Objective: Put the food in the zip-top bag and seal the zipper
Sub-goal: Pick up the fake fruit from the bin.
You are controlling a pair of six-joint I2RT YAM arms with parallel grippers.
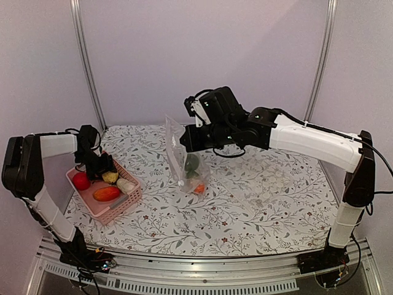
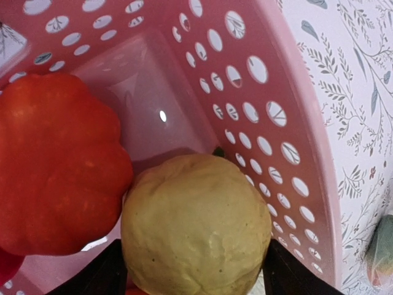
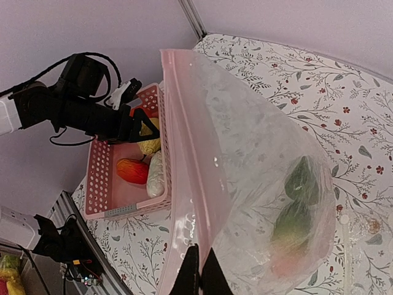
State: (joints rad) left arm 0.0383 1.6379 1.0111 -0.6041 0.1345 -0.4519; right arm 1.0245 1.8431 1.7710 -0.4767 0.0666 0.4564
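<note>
The left gripper (image 2: 195,275) is wide inside the basket (image 2: 295,123) by the worktop's (image 1: 258,196) left edge, a finger on each side of the yellow food (image 2: 196,227). The right gripper (image 3: 200,270) pinches the zipper (image 3: 190,172), holding the bag (image 3: 245,123) up mid-worktop, green food (image 3: 295,203) inside.

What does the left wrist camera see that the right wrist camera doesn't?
Only the left wrist view: a close look at the bumpy red toy vegetable, with the left hand's dark fingertips on either side of the round yellowish toy fruit.
Only the right wrist view: the rim of the clear crinkly plastic bag with green toy food inside, pinched by the right hand, plus an orange-red toy fruit and a white toy radish.
Both: the pink plastic basket with holes, the yellowish fruit and the flowery tablecloth.
</note>
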